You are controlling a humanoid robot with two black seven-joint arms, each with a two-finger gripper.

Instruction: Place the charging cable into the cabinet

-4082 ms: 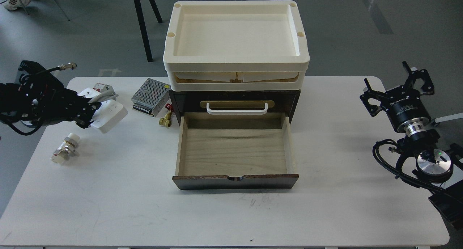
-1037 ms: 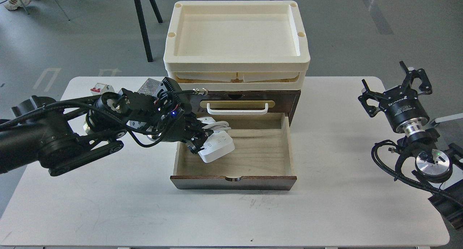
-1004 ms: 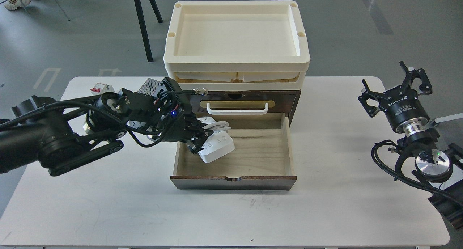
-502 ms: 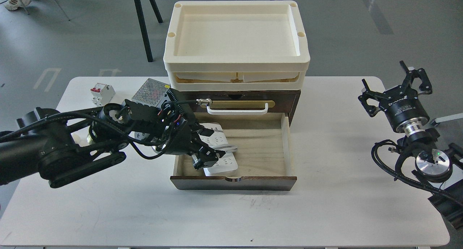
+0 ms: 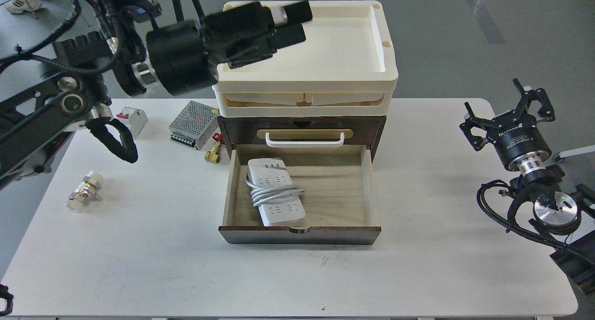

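Only the head view to go on here: the power strip (image 5: 275, 191) is lying flat in the pulled-out drawer (image 5: 300, 194) of the cabinet (image 5: 302, 129), sitting toward the left side with its cord looped around the middle and nothing gripping it. The left end effector (image 5: 293, 20) is hanging high over the cream tray (image 5: 304, 45) stacked on top of the cabinet — it's blurry and dark, so I honestly can't tell whether the fingers are apart or together, but it's holding nothing I can see. The right end effector (image 5: 509, 115) is sitting well off to the right over the counter (image 5: 162, 264) with its fingers spread and empty. So the drop looks done, and I'm guessing closing the drawer is what's left, if that counts. What I'd be worrying about: the strip's near end is sitting right by the drawer front, and a cord loop is sticking out sideways, so a hard shove could make it slide. Also the left arm is hovering close to that tray — a sloppy swing down could be clipping it and knocking it off the cabinet.
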